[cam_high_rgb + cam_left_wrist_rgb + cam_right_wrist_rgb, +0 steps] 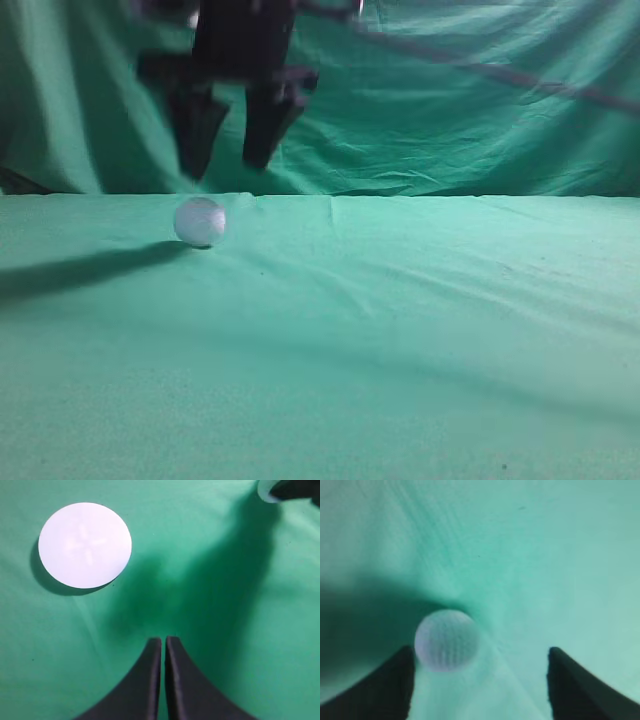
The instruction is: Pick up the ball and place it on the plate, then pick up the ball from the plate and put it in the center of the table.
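Below your right claw (232, 150) the ball (200, 221) rests on the green surface (400, 330), untouched and a little toward that claw's left finger, as the right wrist view shows. Its jaws stand wide apart with nothing between them. A ball has no long axis, so any approach angle works. Your left claw (164, 645) is pressed closed and empty, with the white plate (85, 545) ahead and left of it. No brand, label or writing is readable anywhere.
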Action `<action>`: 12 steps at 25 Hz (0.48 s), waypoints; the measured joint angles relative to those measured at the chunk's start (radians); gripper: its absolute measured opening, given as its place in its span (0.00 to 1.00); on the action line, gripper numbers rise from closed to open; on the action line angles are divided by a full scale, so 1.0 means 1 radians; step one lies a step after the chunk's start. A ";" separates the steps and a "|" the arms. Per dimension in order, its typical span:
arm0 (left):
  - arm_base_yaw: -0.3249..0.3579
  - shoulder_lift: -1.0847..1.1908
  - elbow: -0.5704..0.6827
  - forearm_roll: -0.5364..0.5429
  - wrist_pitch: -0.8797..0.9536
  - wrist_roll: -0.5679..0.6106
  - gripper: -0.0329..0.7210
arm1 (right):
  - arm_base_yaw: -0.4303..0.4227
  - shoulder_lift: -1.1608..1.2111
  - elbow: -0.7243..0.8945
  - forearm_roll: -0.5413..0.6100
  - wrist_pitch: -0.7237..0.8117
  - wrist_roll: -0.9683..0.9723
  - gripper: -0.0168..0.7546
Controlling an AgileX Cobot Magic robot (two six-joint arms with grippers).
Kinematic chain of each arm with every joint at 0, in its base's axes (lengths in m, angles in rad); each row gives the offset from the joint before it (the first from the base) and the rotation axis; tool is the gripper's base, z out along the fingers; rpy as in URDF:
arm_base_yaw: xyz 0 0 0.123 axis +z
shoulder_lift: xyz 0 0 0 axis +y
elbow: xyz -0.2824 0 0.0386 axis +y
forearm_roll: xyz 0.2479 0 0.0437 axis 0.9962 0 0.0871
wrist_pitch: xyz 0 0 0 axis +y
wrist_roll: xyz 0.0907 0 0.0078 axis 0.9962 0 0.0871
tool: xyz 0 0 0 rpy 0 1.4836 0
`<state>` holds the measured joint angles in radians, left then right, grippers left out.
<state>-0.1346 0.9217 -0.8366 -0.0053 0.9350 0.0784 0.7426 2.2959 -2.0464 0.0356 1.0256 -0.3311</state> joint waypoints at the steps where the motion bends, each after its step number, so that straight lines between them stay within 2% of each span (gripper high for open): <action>1: 0.000 0.000 0.000 -0.003 0.000 0.005 0.04 | 0.000 -0.035 0.000 -0.023 0.022 0.009 0.69; 2: 0.000 0.000 0.000 -0.005 0.000 0.013 0.04 | 0.000 -0.068 0.000 -0.043 0.050 0.015 0.58; 4: 0.000 0.000 0.000 -0.017 0.000 0.034 0.04 | 0.000 -0.156 0.000 -0.069 0.108 0.039 0.41; 6: 0.000 -0.007 0.000 -0.049 0.000 0.086 0.04 | 0.000 -0.237 0.000 -0.089 0.173 0.057 0.21; 7: 0.000 -0.019 0.000 -0.070 0.000 0.125 0.04 | 0.000 -0.279 0.000 -0.092 0.194 0.064 0.14; 10: 0.000 -0.085 0.000 -0.126 0.000 0.228 0.04 | 0.000 -0.389 0.000 -0.095 0.223 0.101 0.02; 12: 0.000 -0.156 0.000 -0.146 0.000 0.275 0.04 | 0.000 -0.461 0.000 -0.096 0.229 0.145 0.02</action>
<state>-0.1346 0.7654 -0.8366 -0.1509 0.9350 0.3530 0.7426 1.8345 -2.0464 -0.0608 1.2549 -0.1865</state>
